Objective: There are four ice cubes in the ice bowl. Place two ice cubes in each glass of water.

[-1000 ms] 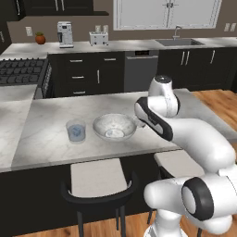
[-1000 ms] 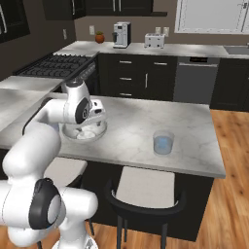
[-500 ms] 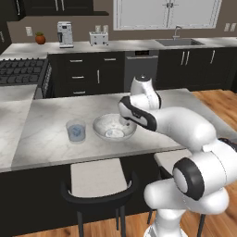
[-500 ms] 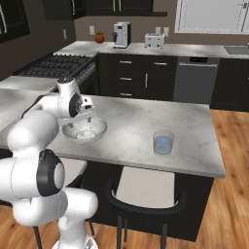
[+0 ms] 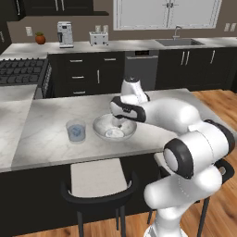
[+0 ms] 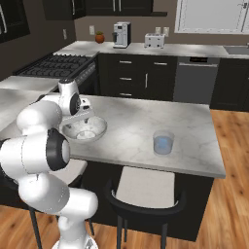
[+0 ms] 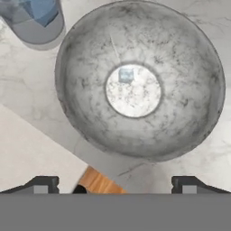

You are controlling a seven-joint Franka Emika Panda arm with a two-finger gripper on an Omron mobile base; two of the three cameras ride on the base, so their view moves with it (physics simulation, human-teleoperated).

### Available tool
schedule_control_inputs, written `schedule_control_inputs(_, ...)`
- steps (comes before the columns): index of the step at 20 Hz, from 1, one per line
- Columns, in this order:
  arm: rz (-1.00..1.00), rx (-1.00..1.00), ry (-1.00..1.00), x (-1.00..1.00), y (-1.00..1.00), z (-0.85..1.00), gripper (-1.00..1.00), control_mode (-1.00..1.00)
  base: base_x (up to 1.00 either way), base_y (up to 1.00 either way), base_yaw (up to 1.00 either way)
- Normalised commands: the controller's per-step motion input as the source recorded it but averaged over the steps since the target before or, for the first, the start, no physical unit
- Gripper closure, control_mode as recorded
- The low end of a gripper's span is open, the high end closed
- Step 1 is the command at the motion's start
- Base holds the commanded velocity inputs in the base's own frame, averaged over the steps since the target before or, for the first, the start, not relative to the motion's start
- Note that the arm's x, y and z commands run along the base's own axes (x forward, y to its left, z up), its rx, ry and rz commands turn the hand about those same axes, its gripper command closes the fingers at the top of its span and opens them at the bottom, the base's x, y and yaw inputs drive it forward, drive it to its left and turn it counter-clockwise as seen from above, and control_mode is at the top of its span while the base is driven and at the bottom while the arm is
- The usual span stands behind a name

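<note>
The ice bowl [image 7: 85, 108] is wide, mottled grey-white, and lies straight below my hand. One small pale-blue ice cube [image 7: 126, 75] rests on its flat bottom. My gripper [image 7: 116, 185] is open and empty, its fingertips [image 7: 43, 184] spread wider than the bowl's base. In the left base view the gripper [image 5: 120, 122] hangs just over the ice bowl [image 5: 102, 132]. A glass of water [image 5: 76, 130] stands to the bowl's left with pale-blue ice in it, also seen as the glass [image 7: 38, 20]. Another glass of water [image 6: 163, 142] stands well right of the ice bowl [image 6: 92, 131] and the gripper [image 6: 83, 118].
Everything stands on a marble island counter [image 5: 46, 139] with stools [image 5: 99, 183] tucked under its near edge. The counter edge and wood floor [image 7: 99, 182] show near the bottom of the hand view. A stove [image 5: 21, 71] and dark cabinets lie beyond.
My hand has swung left from beside the bowl to a spot over it. The jaws stayed open. Bowl and glasses have not moved.
</note>
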Motion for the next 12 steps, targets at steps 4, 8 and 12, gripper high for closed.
schedule_control_inputs(4, 0.03, 0.00, 0.00, 0.41, 0.34, -0.25, -1.00, -1.00, 0.00, 0.00, 0.00)
schedule_control_inputs(8, 0.02, 0.00, 0.00, 0.30, 0.24, -0.33, -1.00, -1.00, 0.00, 0.00, 0.00)
schedule_control_inputs(12, 0.00, 0.00, 0.01, 0.24, 0.05, -0.38, -1.00, -1.00, 0.00, 0.00, 0.00)
